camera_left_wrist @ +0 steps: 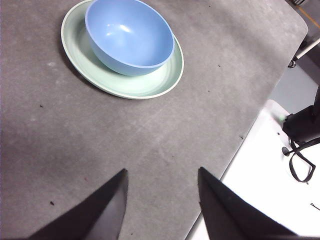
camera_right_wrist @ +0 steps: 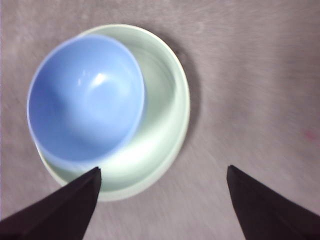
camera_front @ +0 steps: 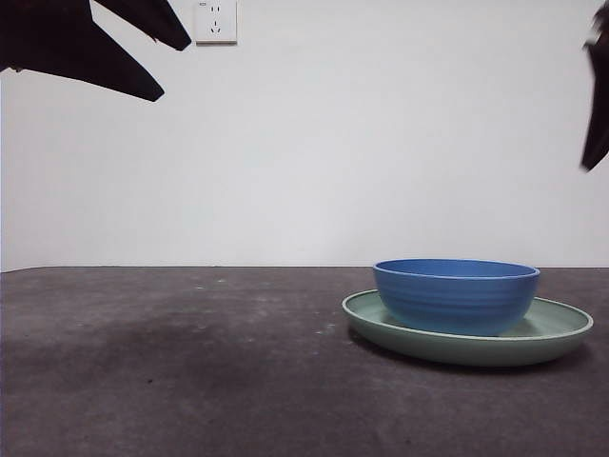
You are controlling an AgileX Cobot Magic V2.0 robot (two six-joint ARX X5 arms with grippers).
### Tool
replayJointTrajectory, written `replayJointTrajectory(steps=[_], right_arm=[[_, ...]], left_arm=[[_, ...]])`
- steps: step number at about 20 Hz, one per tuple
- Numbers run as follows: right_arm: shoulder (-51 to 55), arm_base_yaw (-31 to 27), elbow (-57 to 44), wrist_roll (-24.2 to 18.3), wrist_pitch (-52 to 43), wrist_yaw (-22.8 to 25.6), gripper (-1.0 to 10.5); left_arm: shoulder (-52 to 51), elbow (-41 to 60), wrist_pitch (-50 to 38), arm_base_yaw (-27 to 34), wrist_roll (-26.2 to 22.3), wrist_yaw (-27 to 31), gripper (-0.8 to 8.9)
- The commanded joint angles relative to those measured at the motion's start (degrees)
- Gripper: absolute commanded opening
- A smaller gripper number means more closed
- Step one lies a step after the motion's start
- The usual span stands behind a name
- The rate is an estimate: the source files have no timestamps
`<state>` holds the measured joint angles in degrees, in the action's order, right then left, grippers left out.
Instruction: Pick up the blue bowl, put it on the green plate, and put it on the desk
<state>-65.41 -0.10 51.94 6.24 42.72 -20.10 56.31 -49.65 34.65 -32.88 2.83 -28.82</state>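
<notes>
The blue bowl [camera_front: 457, 293] stands upright inside the green plate [camera_front: 561, 328] on the desk [camera_front: 171, 381], right of centre in the front view. From above, my right gripper [camera_right_wrist: 162, 175] hovers open over the plate [camera_right_wrist: 165, 100], with the bowl [camera_right_wrist: 85, 100] off-centre in it and nothing between the jaws. My left gripper [camera_left_wrist: 162, 177] is open and empty, high over bare desk, well away from the bowl [camera_left_wrist: 130, 35] and plate [camera_left_wrist: 160, 80]. In the front view one arm shows as a dark tip [camera_front: 86, 43] at the top left, the other [camera_front: 598, 95] at the right edge.
A white wall with a power socket [camera_front: 215, 21] stands behind the desk. In the left wrist view the desk's edge [camera_left_wrist: 250, 135] borders a white surface with a black cable [camera_left_wrist: 300, 160].
</notes>
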Motion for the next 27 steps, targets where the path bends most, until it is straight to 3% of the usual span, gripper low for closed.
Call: replayJointTrajectory(steps=[1, 9, 12, 16, 23, 27], right_arm=[[-5.64, -1.2, 0.76, -0.26, -3.58, -2.54, 3.2], [-20.83, -1.49, 0.76, -0.9, -12.7, -5.42, 3.2], [-24.65, -1.27, 0.76, -0.96, -14.75, -5.46, 2.2], [-27.21, -0.02, 0.76, -0.9, -17.57, -5.55, 2.0], [-28.98, 0.22, 0.76, -0.87, -18.99, -5.31, 0.1], [-28.96, 0.13, 0.79, -0.28, -19.56, -5.4, 0.1]], left_arm=[[0.26, -0.48, -0.44, -0.39, -0.92, -0.39, 2.26], [0.26, -0.48, -0.44, -0.39, -0.87, -0.37, 2.26], [0.26, -0.48, -0.46, -0.39, -0.87, -0.37, 2.26], [0.26, -0.48, -0.48, -0.39, -0.87, -0.37, 2.26], [0.26, -0.48, -0.44, -0.39, -0.83, -0.37, 2.26], [0.26, -0.48, -0.44, -0.39, -0.83, -0.35, 2.26]])
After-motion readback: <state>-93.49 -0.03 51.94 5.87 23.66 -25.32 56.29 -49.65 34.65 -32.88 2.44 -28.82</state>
